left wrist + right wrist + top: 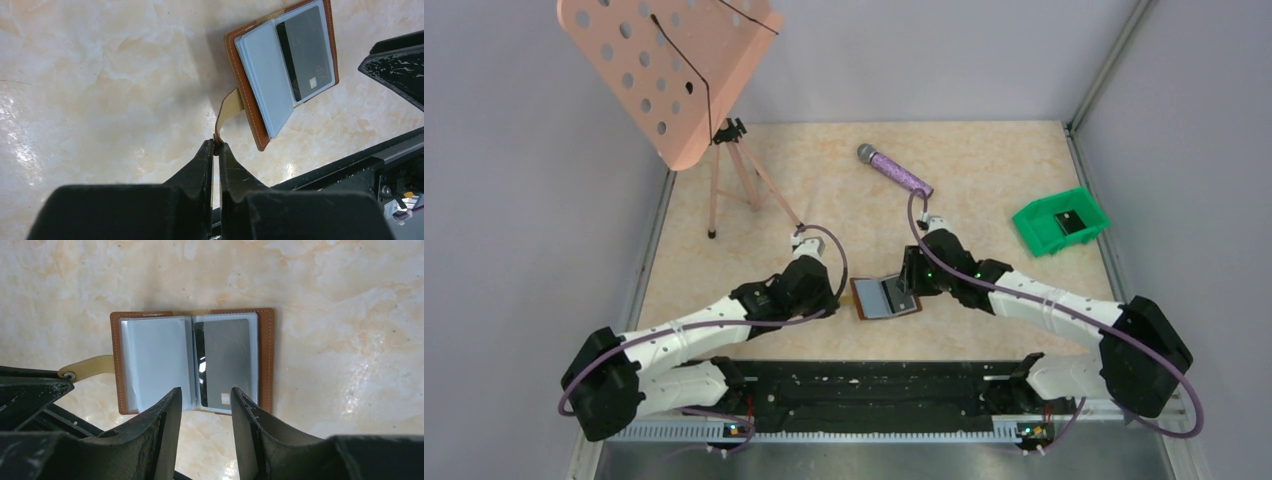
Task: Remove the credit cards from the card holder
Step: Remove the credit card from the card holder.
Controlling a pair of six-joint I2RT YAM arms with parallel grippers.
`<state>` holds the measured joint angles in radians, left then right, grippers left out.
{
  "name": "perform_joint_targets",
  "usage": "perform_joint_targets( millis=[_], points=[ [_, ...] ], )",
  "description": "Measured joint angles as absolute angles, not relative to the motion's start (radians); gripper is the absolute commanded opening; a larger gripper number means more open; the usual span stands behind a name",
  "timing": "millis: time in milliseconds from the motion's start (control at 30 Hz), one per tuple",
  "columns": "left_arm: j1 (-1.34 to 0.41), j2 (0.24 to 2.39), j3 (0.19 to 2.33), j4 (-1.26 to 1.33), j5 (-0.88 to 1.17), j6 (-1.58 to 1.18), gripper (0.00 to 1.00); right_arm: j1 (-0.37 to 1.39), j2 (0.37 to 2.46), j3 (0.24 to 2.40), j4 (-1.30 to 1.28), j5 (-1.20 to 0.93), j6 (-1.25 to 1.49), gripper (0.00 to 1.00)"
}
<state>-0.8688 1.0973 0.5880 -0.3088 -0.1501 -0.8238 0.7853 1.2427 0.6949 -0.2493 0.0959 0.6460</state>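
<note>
The brown leather card holder (886, 297) lies open on the table between my arms; it also shows in the left wrist view (252, 110) and the right wrist view (267, 360). Its left panel (157, 360) is pale grey-blue. Its right panel holds a grey card (227, 360) with a black stripe. My left gripper (216, 145) is shut on the tan strap (229, 107) at the holder's left edge. My right gripper (206, 392) is open, its tips well above the holder's right panel.
A green bin (1060, 222) with a dark card inside stands at the right. A purple microphone (894, 170) lies at the back. A pink perforated stand on a tripod (674, 70) stands at the back left. A black rail (874, 385) runs along the near edge.
</note>
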Motion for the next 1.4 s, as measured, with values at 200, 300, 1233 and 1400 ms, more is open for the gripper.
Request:
perform_joint_targets(
  millis=[200,300,1233,1400],
  points=[
    [-0.838,1.087,0.619,-0.350,-0.140,-0.804,0.26,0.762,1.302,0.693,-0.174,0.019,0.646,0.40],
    [-0.826,1.078,0.652,-0.382,-0.117,-0.797,0.29,0.756,1.321,0.677,-0.138,-0.016,0.647,0.37],
    [-0.825,1.499,0.787,-0.043,0.163,-0.848,0.24,0.692,1.394,0.583,0.006,-0.105,0.634,0.30],
    [-0.825,1.511,0.748,0.017,0.141,-0.862,0.25,0.691,1.396,0.578,0.013,-0.118,0.632,0.28]
  ],
)
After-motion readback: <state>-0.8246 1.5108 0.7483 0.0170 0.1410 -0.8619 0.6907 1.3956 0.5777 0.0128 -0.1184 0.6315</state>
